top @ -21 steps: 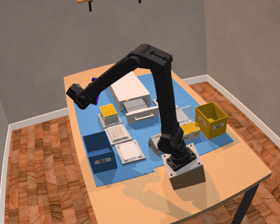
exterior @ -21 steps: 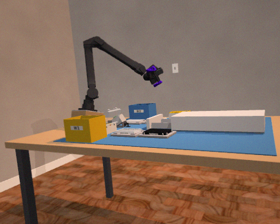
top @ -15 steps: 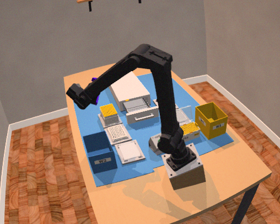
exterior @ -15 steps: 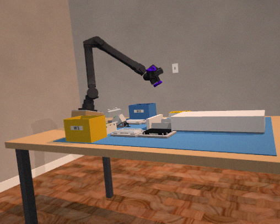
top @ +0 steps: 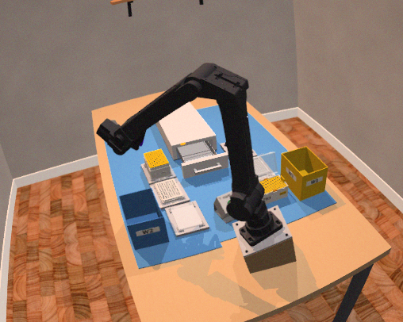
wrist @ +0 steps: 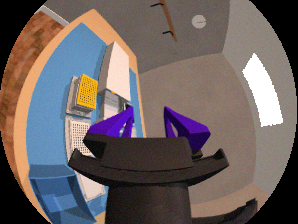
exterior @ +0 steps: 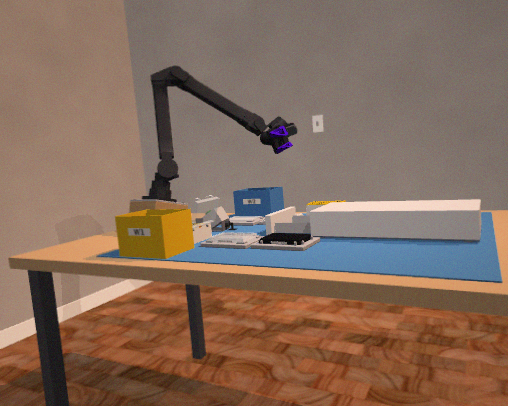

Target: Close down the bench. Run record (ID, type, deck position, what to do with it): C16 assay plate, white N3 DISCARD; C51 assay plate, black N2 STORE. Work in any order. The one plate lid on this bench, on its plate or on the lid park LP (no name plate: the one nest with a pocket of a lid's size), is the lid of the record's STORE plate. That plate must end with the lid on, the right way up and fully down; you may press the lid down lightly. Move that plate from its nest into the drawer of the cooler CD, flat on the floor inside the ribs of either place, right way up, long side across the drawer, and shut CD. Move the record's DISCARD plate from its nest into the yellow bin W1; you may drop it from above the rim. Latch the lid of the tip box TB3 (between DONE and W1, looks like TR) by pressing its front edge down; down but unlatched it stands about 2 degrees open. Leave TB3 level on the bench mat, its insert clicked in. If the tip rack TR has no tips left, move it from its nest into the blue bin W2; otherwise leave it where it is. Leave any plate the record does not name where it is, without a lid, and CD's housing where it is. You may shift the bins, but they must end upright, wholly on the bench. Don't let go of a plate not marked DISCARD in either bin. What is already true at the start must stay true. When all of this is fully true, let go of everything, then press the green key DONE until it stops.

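My gripper [top: 140, 140] hangs high in the air above the back left of the mat, over the tip rack TR [top: 156, 160], which is full of yellow tips. Its purple fingers stand partly apart with nothing between them; it also shows in the exterior view [exterior: 283, 139]. The black plate [exterior: 285, 239] lies in its nest near the cooler CD [top: 186, 128], whose drawer [top: 204, 161] is pulled open. A white well plate [top: 170, 191] sits in a nest in front of TR. A flat white lid-like piece [top: 186, 217] lies in the nest in front of that.
The blue bin W2 [top: 144, 220] stands at the front left, the yellow bin W1 [top: 305, 173] at the right. The tip box TB3 [top: 274, 186] with yellow tips has its clear lid raised. The DONE key block [top: 224, 205] sits beside my arm's base.
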`<state>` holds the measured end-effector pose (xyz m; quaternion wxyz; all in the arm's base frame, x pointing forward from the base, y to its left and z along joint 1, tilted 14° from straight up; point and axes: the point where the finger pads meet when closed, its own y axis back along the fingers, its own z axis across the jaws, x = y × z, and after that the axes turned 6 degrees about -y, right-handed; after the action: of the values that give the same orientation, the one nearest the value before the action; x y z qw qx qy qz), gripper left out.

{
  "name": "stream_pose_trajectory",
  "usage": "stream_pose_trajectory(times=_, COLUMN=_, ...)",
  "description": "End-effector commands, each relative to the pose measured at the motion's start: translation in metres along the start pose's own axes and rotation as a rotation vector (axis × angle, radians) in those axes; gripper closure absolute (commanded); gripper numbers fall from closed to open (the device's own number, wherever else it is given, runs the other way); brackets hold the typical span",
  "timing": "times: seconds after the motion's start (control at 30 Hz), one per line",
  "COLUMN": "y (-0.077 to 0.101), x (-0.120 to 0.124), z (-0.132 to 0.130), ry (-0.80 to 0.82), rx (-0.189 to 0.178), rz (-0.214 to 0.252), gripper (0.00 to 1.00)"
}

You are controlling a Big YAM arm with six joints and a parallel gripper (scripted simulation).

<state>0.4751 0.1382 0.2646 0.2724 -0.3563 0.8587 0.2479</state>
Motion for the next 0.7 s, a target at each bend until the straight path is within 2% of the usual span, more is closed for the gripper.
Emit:
stream_pose_trajectory(times=0.0, y=-0.015, x=-0.026, z=-0.037, ry=-0.098, rx=0.003, rz=0.015, gripper=1.00)
stream_pose_trajectory(times=0.03, y=-0.019, x=-0.024, z=-0.037, ry=-0.086, rx=-0.021, rz=0.032, gripper=1.00)
stream_pose_trajectory(times=0.07, y=-0.025, x=-0.022, z=-0.035, ry=-0.079, rx=-0.028, rz=0.039, gripper=1.00)
stream_pose_trajectory(times=0.1, y=-0.031, x=-0.005, z=-0.025, ry=-0.031, rx=-0.030, rz=0.049, gripper=1.00)
stream_pose_trajectory(times=0.13, y=-0.035, x=-0.016, z=-0.032, ry=-0.062, rx=-0.052, rz=0.060, gripper=1.00)
stream_pose_trajectory(times=0.17, y=-0.039, x=-0.013, z=-0.031, ry=-0.049, rx=-0.076, rz=0.081, gripper=1.00)
stream_pose_trajectory(times=0.2, y=-0.044, x=-0.009, z=-0.029, ry=-0.042, rx=-0.085, rz=0.089, gripper=1.00)
stream_pose_trajectory(times=0.27, y=-0.054, x=-0.002, z=-0.025, ry=-0.019, rx=-0.135, rz=0.135, gripper=1.00)
stream_pose_trajectory(times=0.33, y=-0.062, x=0.005, z=-0.025, ry=0.008, rx=-0.146, rz=0.142, gripper=1.00)
stream_pose_trajectory(times=0.4, y=-0.062, x=0.005, z=-0.025, ry=0.008, rx=-0.146, rz=0.142, gripper=1.00)
stream_pose_trajectory(times=0.47, y=-0.072, x=0.013, z=-0.021, ry=0.004, rx=-0.194, rz=0.191, gripper=1.00)
stream_pose_trajectory(times=0.5, y=-0.075, x=0.017, z=-0.021, ry=0.006, rx=-0.206, rz=0.202, gripper=1.00)
stream_pose_trajectory(times=0.53, y=-0.077, x=0.035, z=-0.018, ry=0.048, rx=-0.211, rz=0.213, gripper=1.00)
stream_pose_trajectory(times=0.57, y=-0.080, x=0.044, z=-0.017, ry=0.037, rx=-0.209, rz=0.205, gripper=1.00)
stream_pose_trajectory(times=0.6, y=-0.084, x=0.031, z=-0.023, ry=0.032, rx=-0.232, rz=0.221, gripper=1.00)
stream_pose_trajectory(times=0.67, y=-0.092, x=0.034, z=-0.025, ry=0.018, rx=-0.268, rz=0.253, gripper=1.00)
